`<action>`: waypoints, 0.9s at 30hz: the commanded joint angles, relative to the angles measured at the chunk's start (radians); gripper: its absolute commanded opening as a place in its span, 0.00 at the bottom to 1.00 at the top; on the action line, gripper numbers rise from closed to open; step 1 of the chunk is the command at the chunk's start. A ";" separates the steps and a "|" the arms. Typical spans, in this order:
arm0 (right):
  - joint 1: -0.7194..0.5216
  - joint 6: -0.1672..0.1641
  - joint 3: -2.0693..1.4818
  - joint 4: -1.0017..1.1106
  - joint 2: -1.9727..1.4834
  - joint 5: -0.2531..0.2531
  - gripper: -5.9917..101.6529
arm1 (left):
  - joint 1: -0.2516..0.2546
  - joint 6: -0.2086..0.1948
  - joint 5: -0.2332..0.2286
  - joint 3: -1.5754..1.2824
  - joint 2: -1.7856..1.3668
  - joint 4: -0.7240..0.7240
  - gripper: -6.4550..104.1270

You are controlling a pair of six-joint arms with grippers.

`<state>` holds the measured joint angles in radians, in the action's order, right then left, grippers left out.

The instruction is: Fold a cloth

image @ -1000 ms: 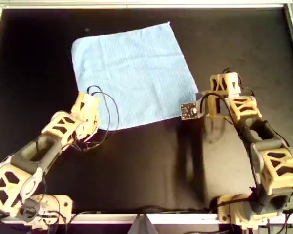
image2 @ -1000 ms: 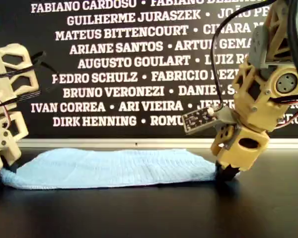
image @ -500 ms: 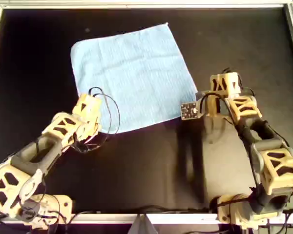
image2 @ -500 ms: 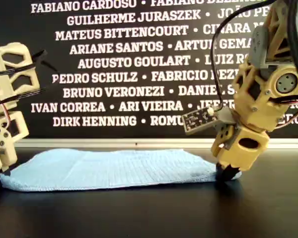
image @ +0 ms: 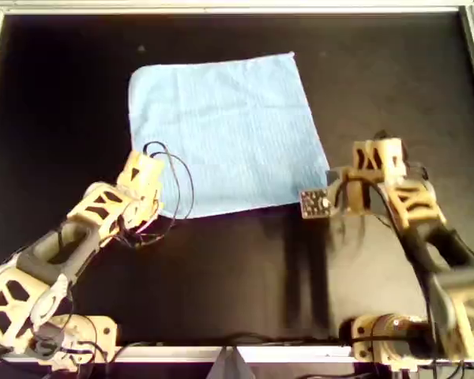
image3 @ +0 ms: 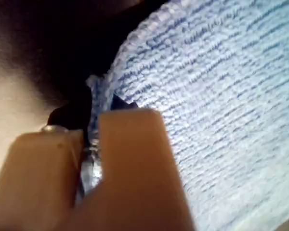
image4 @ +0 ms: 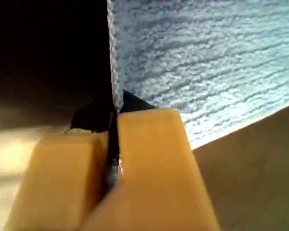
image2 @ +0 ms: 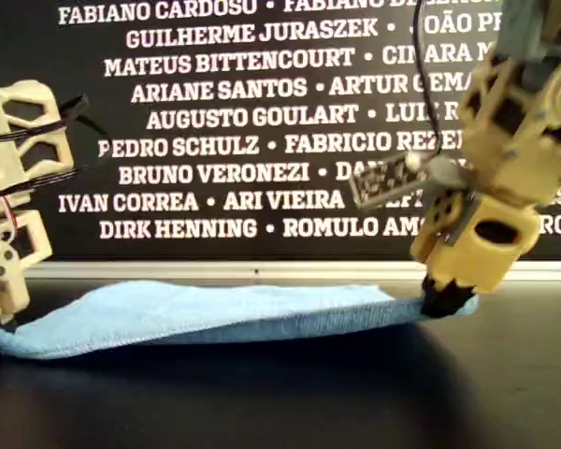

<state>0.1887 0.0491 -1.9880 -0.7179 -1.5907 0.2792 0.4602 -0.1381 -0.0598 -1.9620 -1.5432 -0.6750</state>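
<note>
Black table [image: 245,268] with a metal rim; white-lettered name board [image2: 252,122] behind. Nothing lying in the way of the cloth [image: 225,130]. Spread nearly flat at the overhead view's centre-top, roughly square, no clear long axis, corners toward 11, 1, 5 and 7 o'clock. Left gripper [image3: 89,159] clenched on the 7 o'clock corner. Right gripper [image4: 113,159] clamped on the 5 o'clock corner, lifted slightly off the table.
</note>
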 commanded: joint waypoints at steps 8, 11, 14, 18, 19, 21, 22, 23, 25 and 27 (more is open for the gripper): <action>-0.005 0.002 -0.120 0.040 -0.190 0.011 0.04 | 0.025 0.066 0.012 -0.057 -0.222 -0.086 0.06; -0.005 0.002 -0.147 0.040 -0.190 0.011 0.04 | 0.025 0.069 0.012 -0.057 -0.218 -0.086 0.06; -0.006 0.002 -0.178 0.040 -0.192 0.011 0.04 | 0.025 0.069 0.012 -0.057 -0.212 -0.086 0.06; -0.006 0.002 -0.212 0.040 -0.192 0.011 0.04 | 0.025 0.069 0.014 -0.058 -0.207 -0.086 0.06; -0.006 0.002 -0.221 0.040 -0.192 0.011 0.04 | 0.025 0.069 0.014 -0.060 -0.207 -0.086 0.06; -0.006 0.002 -0.230 0.040 -0.192 0.011 0.04 | 0.025 0.069 0.014 -0.074 -0.209 -0.086 0.06; -0.006 0.002 -0.232 0.040 -0.190 0.011 0.04 | 0.025 0.071 0.014 -0.080 -0.209 -0.086 0.06; -0.006 0.002 -0.232 0.040 -0.190 0.011 0.04 | 0.025 0.071 0.014 -0.084 -0.207 -0.086 0.06; -0.006 0.002 -0.224 0.040 -0.190 0.011 0.04 | 0.025 0.071 0.014 -0.086 -0.204 -0.083 0.06; -0.006 0.002 -0.207 0.040 -0.189 0.011 0.04 | 0.015 0.071 0.008 -0.086 -0.204 -0.072 0.06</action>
<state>0.1887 0.0491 -2.2304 -0.7179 -1.7119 0.2823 0.4679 -0.0752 -0.0491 -2.0586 -1.7012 -0.7578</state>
